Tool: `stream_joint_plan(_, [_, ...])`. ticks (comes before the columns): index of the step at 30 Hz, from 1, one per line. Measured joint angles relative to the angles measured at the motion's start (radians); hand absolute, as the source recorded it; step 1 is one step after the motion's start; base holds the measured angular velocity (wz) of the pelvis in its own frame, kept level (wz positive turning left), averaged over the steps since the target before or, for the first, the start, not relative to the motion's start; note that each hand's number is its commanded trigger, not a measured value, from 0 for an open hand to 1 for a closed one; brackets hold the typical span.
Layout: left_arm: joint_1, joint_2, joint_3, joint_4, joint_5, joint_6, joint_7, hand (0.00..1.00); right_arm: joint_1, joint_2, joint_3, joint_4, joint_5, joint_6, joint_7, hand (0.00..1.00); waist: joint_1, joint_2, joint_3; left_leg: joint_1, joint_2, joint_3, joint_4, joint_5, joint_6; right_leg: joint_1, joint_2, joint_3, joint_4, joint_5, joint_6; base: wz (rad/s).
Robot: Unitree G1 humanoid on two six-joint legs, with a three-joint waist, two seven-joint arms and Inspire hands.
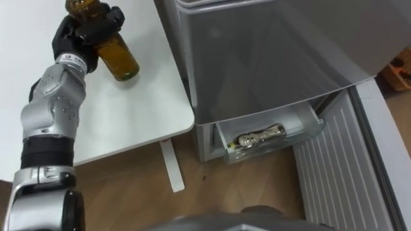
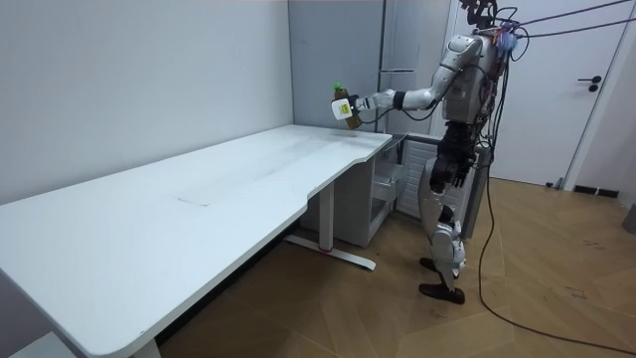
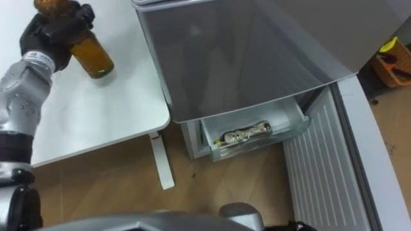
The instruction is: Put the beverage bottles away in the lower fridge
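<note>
My left hand [image 1: 87, 32] is shut on a brown bottle [image 1: 119, 58] and holds it tilted a little above the white table [image 1: 128, 122], near the table's end by the fridge. The room view shows the same bottle [image 2: 341, 102] with a green cap, held out at chest height. Below the grey fridge front [image 1: 270, 51], the lower fridge's clear drawer [image 1: 309, 126] stands pulled out. One drink [image 1: 260, 136] lies on its side in it.
The lower fridge door [image 1: 334, 173] hangs open to my right, its ribbed inner side facing the drawer. The table's white leg [image 1: 171, 165] stands on the wooden floor by the fridge. An orange object [image 1: 401, 70] lies at the far right.
</note>
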Motion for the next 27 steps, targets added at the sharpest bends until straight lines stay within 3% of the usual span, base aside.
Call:
stream_joint_plan(7, [0.126,-0.060,-0.076,-0.126,0.000,-0.012,-0.050,1.00,-0.013,0.010,0.068,-0.053,0.011,-0.020,-0.001,0.00,0.029,-0.022,-0.0094,-0.011,0.000,-0.029,0.002,0.001,-0.002,0.007,-0.001,-0.018,-0.019,0.005,-0.001,0.11])
stream_joint_plan(12, [0.180,-0.077,-0.148,-0.158,-0.014,-0.021,-0.074,1.00,-0.022,0.010,0.141,-0.067,0.070,-0.021,0.003,0.00,0.055,-0.036,-0.0080,-0.014,-0.001,-0.050,0.004,0.004,-0.003,0.016,-0.004,-0.043,-0.034,0.005,-0.002,0.14])
stream_joint_plan(15, [0.208,-0.085,-0.186,-0.159,-0.020,-0.070,-0.117,1.00,-0.035,0.012,0.178,-0.079,0.067,-0.037,0.013,0.00,0.059,-0.035,-0.0075,-0.024,-0.001,-0.054,0.012,0.004,-0.003,0.017,-0.005,-0.045,-0.034,0.007,-0.002,0.03])
stream_joint_plan(18, [0.230,-0.093,-0.227,-0.159,-0.030,-0.095,-0.156,1.00,-0.048,0.014,0.206,-0.097,0.065,-0.047,0.034,0.00,0.059,-0.034,-0.0071,-0.022,-0.001,-0.056,0.017,0.004,-0.003,0.022,-0.006,-0.057,-0.034,0.007,-0.003,0.02])
stream_joint_plan(24, [0.269,-0.106,-0.308,-0.156,-0.117,-0.100,-0.206,1.00,-0.064,0.018,0.239,-0.100,0.068,-0.057,0.071,0.00,0.058,-0.030,-0.0048,-0.022,-0.003,-0.069,0.018,0.005,-0.002,0.020,-0.009,-0.066,-0.033,0.007,-0.003,0.06])
stream_joint_plan(27, [0.275,-0.116,-0.310,-0.151,-0.127,-0.114,-0.207,1.00,-0.066,0.018,0.262,-0.115,0.065,-0.057,0.087,0.00,0.059,-0.033,-0.0032,-0.026,-0.004,-0.069,0.019,0.008,-0.002,0.015,-0.011,-0.066,-0.034,0.008,-0.003,0.00])
